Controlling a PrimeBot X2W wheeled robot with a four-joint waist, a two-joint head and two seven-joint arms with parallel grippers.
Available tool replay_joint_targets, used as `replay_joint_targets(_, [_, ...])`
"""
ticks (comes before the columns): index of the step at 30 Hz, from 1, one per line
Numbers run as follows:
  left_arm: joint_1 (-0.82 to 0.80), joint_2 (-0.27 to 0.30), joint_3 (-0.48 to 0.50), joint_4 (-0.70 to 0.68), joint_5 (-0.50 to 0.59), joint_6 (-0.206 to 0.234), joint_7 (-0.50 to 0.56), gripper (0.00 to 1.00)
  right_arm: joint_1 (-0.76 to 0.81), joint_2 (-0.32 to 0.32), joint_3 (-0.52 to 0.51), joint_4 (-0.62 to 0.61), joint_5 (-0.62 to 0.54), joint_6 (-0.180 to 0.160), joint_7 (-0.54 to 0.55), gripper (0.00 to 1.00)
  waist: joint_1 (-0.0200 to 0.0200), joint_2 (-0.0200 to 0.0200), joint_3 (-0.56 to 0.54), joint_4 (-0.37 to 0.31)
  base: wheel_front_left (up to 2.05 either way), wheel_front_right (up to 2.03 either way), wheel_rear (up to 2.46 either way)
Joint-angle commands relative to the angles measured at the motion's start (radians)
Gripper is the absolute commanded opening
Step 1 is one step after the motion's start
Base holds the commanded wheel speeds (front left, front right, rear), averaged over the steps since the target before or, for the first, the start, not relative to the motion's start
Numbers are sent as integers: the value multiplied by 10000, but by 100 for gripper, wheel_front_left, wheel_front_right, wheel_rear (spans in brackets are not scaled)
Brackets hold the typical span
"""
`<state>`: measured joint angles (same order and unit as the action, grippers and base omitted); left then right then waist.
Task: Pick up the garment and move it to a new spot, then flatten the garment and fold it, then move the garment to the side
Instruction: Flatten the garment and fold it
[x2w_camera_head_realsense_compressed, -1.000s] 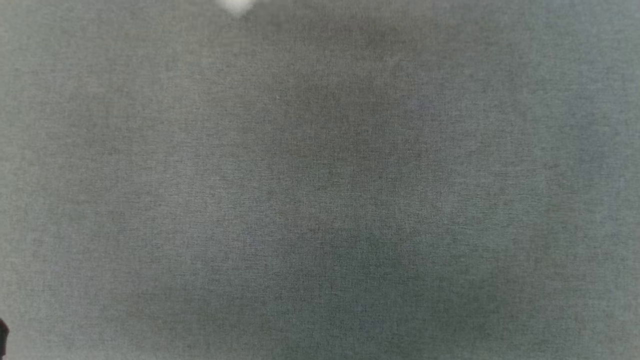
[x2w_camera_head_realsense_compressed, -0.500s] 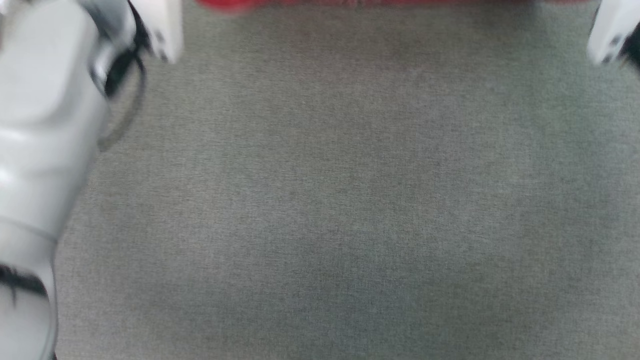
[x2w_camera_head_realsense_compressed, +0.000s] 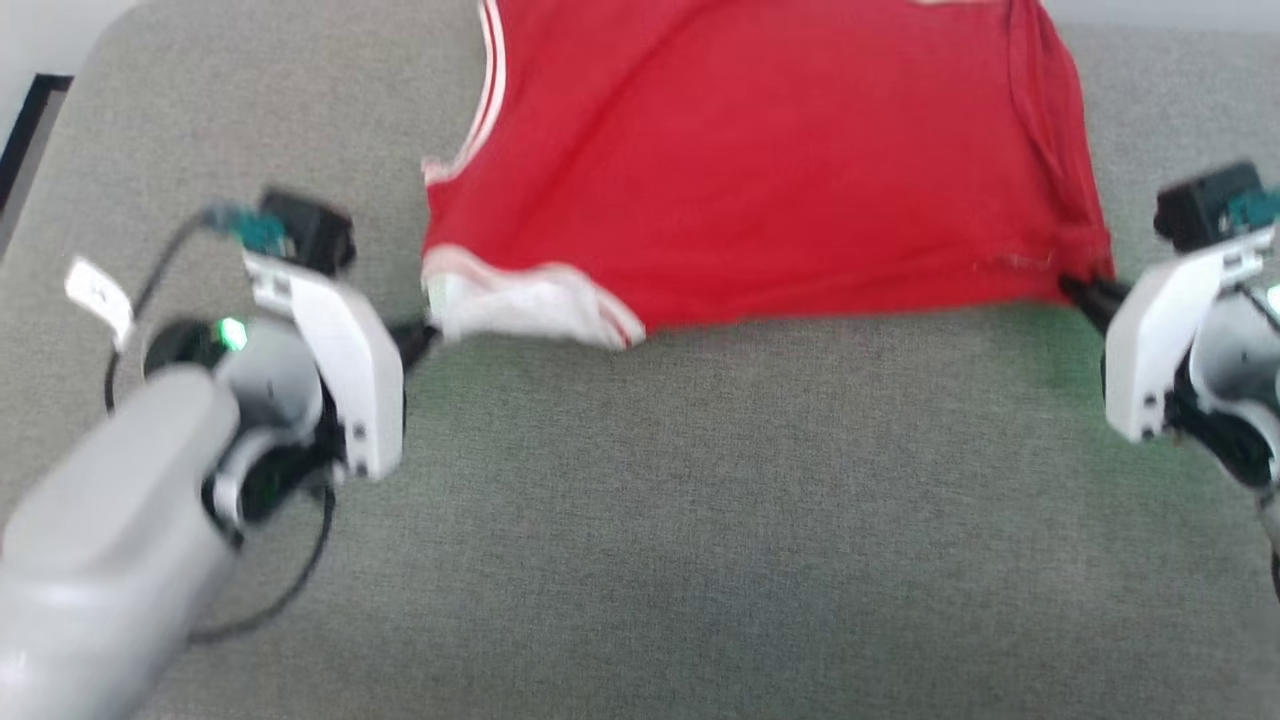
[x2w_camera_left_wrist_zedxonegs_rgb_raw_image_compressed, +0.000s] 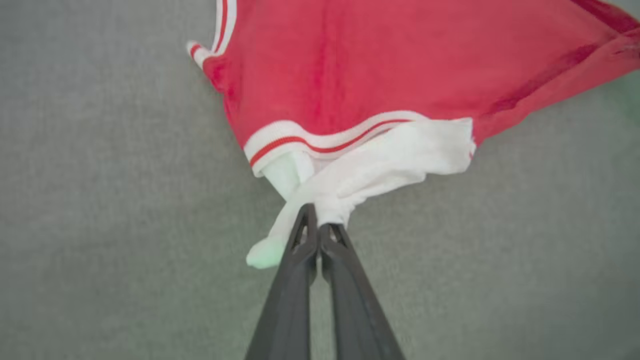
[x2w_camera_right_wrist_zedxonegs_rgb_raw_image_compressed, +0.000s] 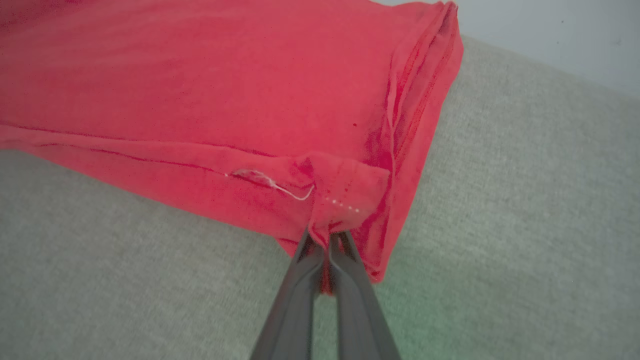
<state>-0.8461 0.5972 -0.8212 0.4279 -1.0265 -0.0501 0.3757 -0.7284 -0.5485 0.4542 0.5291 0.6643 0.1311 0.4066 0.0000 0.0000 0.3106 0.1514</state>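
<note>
The red garment (x2w_camera_head_realsense_compressed: 760, 170) lies spread on the grey fabric surface (x2w_camera_head_realsense_compressed: 700, 520) at the top of the head view, its print hidden. My left gripper (x2w_camera_head_realsense_compressed: 425, 335) is shut on the white sleeve (x2w_camera_head_realsense_compressed: 520, 305) at the garment's near left corner; the left wrist view has the dark fingers (x2w_camera_left_wrist_zedxonegs_rgb_raw_image_compressed: 300, 260) pinching white cloth (x2w_camera_left_wrist_zedxonegs_rgb_raw_image_compressed: 390, 165) under the red-striped trim. My right gripper (x2w_camera_head_realsense_compressed: 1075, 290) is shut on the red hem corner (x2w_camera_right_wrist_zedxonegs_rgb_raw_image_compressed: 345, 195) at the near right. The garment (x2w_camera_right_wrist_zedxonegs_rgb_raw_image_compressed: 200, 100) stretches between the two grippers.
The grey surface's rounded far left corner (x2w_camera_head_realsense_compressed: 110, 40) meets a pale floor with a dark object (x2w_camera_head_realsense_compressed: 25, 120) beyond. A black cable (x2w_camera_head_realsense_compressed: 290, 590) loops below my left forearm. A pale wall or floor (x2w_camera_right_wrist_zedxonegs_rgb_raw_image_compressed: 550, 30) lies past the surface's edge.
The head camera has tilted up: earlier frames held bare grey surface, then blurred forearms and a red strip at the top. Now the garment and both grippers are in the picture.
</note>
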Motion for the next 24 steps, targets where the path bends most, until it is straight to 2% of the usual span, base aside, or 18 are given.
replay_joint_targets(1, [652, 317, -79, -756, -149, 345, 237, 0, 595, -226, -94, -531, -17, -7, 181, 0, 0, 0, -130, 3, 0, 0, 0])
replay_joint_targets(3, [1362, 683, -114, -1672, -326, 846, 441, 0, 1331, -300, -269, -1179, 233, -7, 519, 0, 0, 0, -215, 0, 0, 0, 0])
replay_joint_targets(4, [2090, 978, -74, -2626, -588, 1413, 555, 0, 2005, -517, -443, -1915, 308, -6, 905, 0, 0, 0, -263, 1, 0, 0, 0])
replay_joint_targets(11, [4190, 2001, -246, -5211, -1068, 3068, 907, 0, 4629, -1294, -1342, -4386, 705, -6, 2678, 0, 0, 0, -260, 53, 0, 0, 0])
replay_joint_targets(17, [5354, 2580, -276, -6405, -1406, 3948, 974, 0, 6807, -1777, -2441, -6315, 1184, -6, 4153, 0, 0, 0, -147, 69, 0, 0, 0])
replay_joint_targets(21, [5789, 2942, -302, -6862, -1602, 4371, 1151, 0, 7920, -1690, -3186, -7249, 1454, -6, 4785, 0, 0, 0, -77, 63, 0, 0, 0])
replay_joint_targets(24, [5725, 3073, -175, -7114, -1591, 4473, 1126, 0, 8165, -1501, -3613, -7601, 1380, -6, 4830, 0, 0, 0, -22, 59, 0, 0, 0])
